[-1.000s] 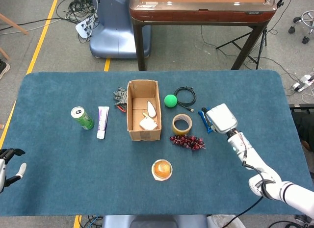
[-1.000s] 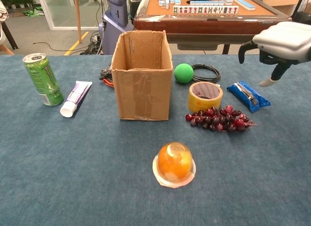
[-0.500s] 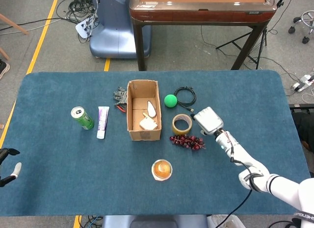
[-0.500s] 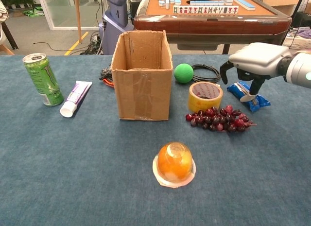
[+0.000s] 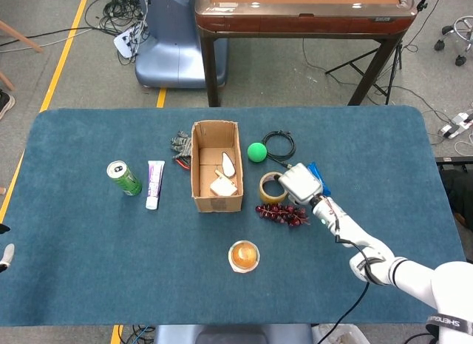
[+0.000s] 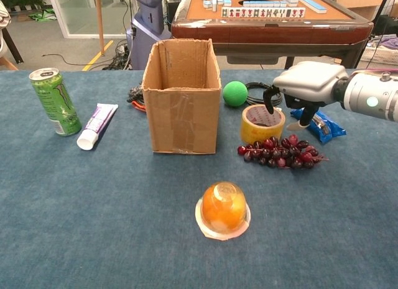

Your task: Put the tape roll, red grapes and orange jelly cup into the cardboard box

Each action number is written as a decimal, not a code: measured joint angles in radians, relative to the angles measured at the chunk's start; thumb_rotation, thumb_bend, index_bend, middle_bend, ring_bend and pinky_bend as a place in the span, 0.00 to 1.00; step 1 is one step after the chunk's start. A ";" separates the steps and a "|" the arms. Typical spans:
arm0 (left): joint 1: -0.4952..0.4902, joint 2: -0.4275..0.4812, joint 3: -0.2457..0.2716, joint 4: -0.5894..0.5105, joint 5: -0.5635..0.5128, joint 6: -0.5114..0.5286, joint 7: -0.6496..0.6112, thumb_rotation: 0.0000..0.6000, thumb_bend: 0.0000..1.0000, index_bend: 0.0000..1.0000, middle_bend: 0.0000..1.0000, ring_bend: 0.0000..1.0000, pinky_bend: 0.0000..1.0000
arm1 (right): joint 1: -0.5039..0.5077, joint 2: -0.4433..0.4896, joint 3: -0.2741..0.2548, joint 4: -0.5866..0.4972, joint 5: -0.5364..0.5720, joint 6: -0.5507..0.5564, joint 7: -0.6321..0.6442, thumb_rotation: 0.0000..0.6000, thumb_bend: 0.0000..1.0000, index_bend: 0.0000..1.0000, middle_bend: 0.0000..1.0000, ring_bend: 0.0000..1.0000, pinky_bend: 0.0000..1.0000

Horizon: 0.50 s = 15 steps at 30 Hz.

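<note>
**Right hand over the tape roll**

The right hand [image 6: 305,84] hangs just above the tape roll [image 6: 261,123], fingers curled downward, apart and holding nothing. The grapes [image 6: 281,152] lie just before the roll. The jelly cup [image 6: 223,209] sits nearer, the box [image 6: 181,109] left of the roll, all on the worktop [image 6: 93,208].

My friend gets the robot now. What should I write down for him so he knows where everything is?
Right hand: empty, fingers apart, hanging over the tape roll, not gripping it yet.
Left hand: only its edge shows at the table's left side in the head view; cannot tell how its fingers lie.
Tape roll: on the table, right of the cardboard box.
Red grapes: in front of the tape roll, touching it.
Orange jelly cup: alone near the front edge.
Done: none of the three is in the box.
Left: grab the tape roll, drop it in, then the grapes and the jelly cup.
</note>
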<state>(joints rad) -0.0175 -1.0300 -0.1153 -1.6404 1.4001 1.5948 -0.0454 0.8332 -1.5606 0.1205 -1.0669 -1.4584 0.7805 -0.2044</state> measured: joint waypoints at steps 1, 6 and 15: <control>0.001 0.001 0.000 -0.001 -0.001 0.000 0.000 1.00 0.33 0.42 0.44 0.34 0.53 | 0.002 -0.001 -0.001 -0.001 0.003 -0.004 -0.002 1.00 0.25 0.44 1.00 1.00 1.00; 0.003 0.007 -0.003 -0.008 -0.010 -0.004 0.003 1.00 0.33 0.42 0.44 0.34 0.53 | 0.011 -0.010 -0.006 0.001 0.016 -0.015 -0.009 1.00 0.29 0.44 1.00 1.00 1.00; 0.005 0.015 -0.009 -0.013 -0.028 -0.015 0.000 1.00 0.33 0.42 0.44 0.34 0.53 | 0.021 -0.020 -0.013 0.012 0.048 -0.044 -0.028 1.00 0.37 0.45 1.00 1.00 1.00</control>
<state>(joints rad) -0.0128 -1.0150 -0.1240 -1.6535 1.3725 1.5796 -0.0451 0.8547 -1.5805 0.1079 -1.0545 -1.4102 0.7369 -0.2328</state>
